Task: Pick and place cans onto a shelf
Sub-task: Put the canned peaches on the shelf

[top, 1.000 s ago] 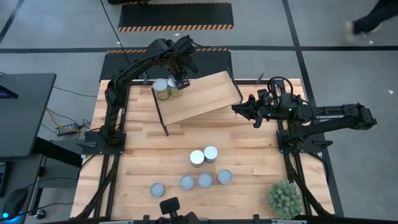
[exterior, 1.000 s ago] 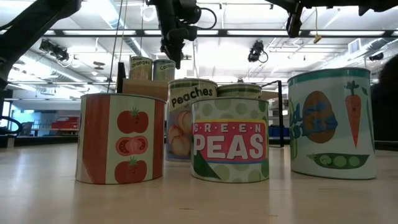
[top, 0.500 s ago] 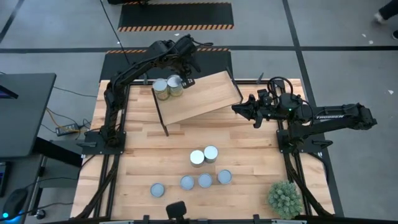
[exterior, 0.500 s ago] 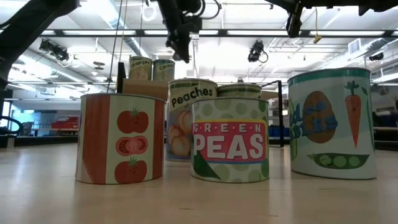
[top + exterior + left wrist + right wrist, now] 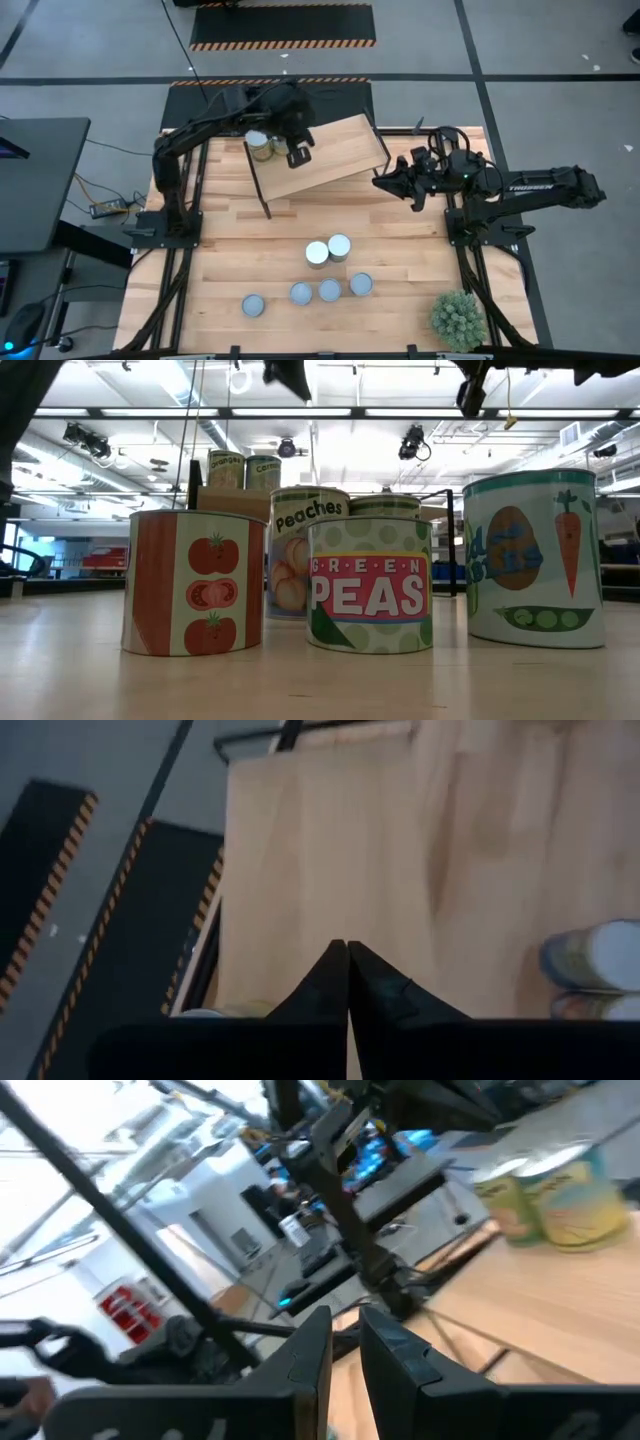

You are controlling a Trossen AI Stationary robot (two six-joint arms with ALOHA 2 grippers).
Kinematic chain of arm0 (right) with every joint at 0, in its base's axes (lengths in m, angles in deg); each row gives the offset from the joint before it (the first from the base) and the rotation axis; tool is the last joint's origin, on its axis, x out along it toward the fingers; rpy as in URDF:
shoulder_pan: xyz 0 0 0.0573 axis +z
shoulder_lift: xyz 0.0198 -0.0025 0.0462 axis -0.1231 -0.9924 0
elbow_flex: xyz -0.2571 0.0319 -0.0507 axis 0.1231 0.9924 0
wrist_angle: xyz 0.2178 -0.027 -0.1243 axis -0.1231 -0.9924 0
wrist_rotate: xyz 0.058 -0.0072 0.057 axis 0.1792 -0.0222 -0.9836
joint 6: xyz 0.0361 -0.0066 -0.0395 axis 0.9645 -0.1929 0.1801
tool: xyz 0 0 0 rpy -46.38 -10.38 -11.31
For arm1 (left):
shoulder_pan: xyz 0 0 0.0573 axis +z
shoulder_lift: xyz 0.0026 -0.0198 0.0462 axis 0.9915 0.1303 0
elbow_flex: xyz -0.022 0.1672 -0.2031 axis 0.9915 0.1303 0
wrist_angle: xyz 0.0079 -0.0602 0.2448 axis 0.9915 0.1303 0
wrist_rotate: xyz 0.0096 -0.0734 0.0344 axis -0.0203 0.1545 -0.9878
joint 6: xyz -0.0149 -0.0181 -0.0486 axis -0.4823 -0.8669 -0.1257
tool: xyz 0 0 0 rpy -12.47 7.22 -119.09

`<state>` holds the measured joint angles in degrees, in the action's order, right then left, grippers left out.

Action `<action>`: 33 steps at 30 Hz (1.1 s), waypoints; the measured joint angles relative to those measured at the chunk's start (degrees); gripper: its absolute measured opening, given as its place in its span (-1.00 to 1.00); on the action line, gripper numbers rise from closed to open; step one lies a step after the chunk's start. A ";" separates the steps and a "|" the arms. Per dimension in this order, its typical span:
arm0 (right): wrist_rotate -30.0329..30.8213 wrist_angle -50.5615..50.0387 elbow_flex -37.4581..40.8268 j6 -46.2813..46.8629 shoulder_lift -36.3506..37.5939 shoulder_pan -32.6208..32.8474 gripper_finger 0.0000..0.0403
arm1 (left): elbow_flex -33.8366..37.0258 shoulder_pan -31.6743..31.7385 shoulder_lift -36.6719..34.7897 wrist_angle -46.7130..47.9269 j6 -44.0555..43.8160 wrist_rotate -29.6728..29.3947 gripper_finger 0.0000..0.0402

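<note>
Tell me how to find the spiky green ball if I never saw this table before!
Look down on the big wooden table from above and go to the near corner on the right arm's side. The spiky green plant ball sits there alone, right of the row of cans. It is the only green, fuzzy, prickly-looking thing; every can has a smooth, pale round top.

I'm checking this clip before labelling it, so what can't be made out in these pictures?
- Low view: both grippers cut off by the top edge; the green peas can hides the can behind it.
- High view: can labels unseen from straight above; left gripper overlaps the shelf cans.
- Right wrist view: room blurred; right gripper holds nothing visible.
</note>
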<state>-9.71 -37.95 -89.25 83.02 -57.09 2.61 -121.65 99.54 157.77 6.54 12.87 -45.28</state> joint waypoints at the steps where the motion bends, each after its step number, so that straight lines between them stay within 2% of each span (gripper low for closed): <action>1: -0.06 -0.01 -0.11 -0.33 -0.09 0.24 -0.69 | -0.03 -1.17 -0.67 -0.08 -0.69 -0.69 -0.97; 8: -0.68 -0.34 -3.07 -3.03 -3.84 1.27 -0.69 | -0.04 -8.37 -3.57 0.04 -5.90 -3.80 -0.97; 18: -7.65 -0.55 -8.38 -4.52 -11.93 3.82 -0.69 | 0.04 -19.81 -4.82 2.88 -16.35 -3.62 -0.98; 23: -7.11 -0.97 -10.37 -4.56 -14.58 5.84 -0.69 | 0.04 -26.11 -4.73 6.55 -18.63 -10.31 -0.98; 27: -3.49 -3.51 -13.21 -4.93 -15.77 7.14 -0.69 | 0.04 -29.72 -5.09 11.15 -18.71 -15.39 -0.98; 33: 0.15 -6.73 -17.65 -5.99 -18.44 7.86 -0.69 | -0.01 -32.69 -6.44 12.13 -18.25 -16.74 -0.98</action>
<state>-9.56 -44.67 -106.90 77.03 -75.53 10.47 -121.66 66.84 151.33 18.67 -5.38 -62.03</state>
